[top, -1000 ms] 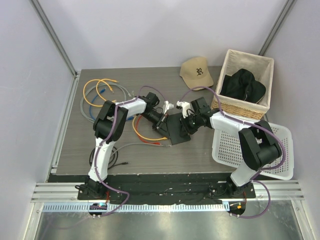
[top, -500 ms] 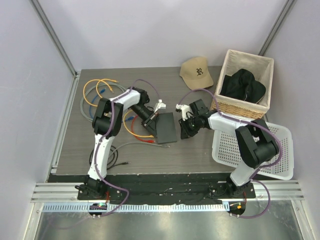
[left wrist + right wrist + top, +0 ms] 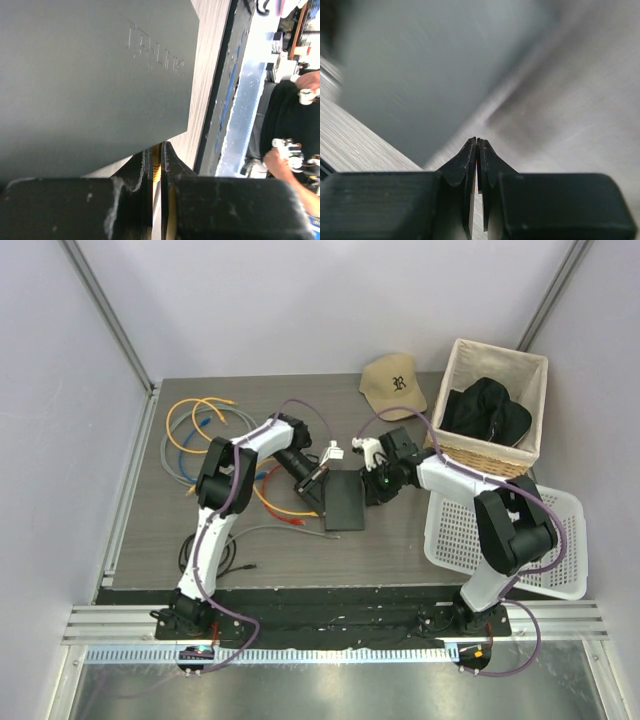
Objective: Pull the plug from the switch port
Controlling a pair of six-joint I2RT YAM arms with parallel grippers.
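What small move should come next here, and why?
Probably the right gripper should open and clamp the switch: it sits shut beside it, holding nothing I can see, while the left gripper is shut at the opposite edge, placed to pull.

left gripper [image 3: 156, 150] and right gripper [image 3: 477, 143] both pinched closed, pointing toward each other.

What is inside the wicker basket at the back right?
A crumpled black garment lies in the wicker basket, filling most of it. Whatever is beneath it is covered.
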